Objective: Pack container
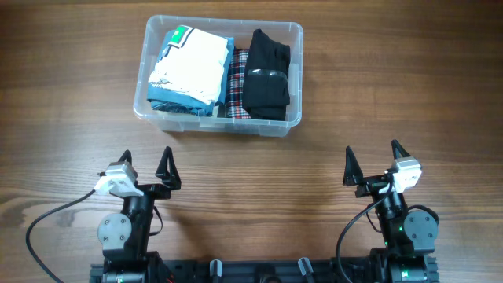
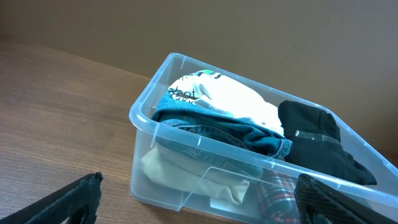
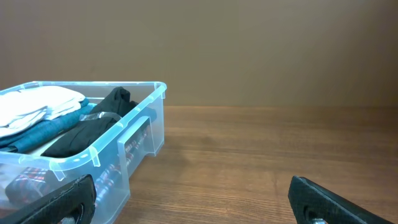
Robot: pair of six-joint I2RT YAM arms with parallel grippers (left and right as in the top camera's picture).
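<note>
The clear plastic container (image 1: 296, 33) stands at the far middle of the table. It holds a white cloth (image 1: 192, 60) over blue denim (image 1: 169, 100), a red plaid cloth (image 1: 237, 82) and a black cloth (image 1: 267, 75). It also shows in the left wrist view (image 2: 144, 124) and at the left of the right wrist view (image 3: 134, 121). My left gripper (image 1: 146, 163) is open and empty near the front left. My right gripper (image 1: 374, 159) is open and empty near the front right. Both are well short of the container.
The wooden table (image 1: 71, 94) surrounds the container. Black cables (image 1: 47, 216) loop by the arm bases at the front edge.
</note>
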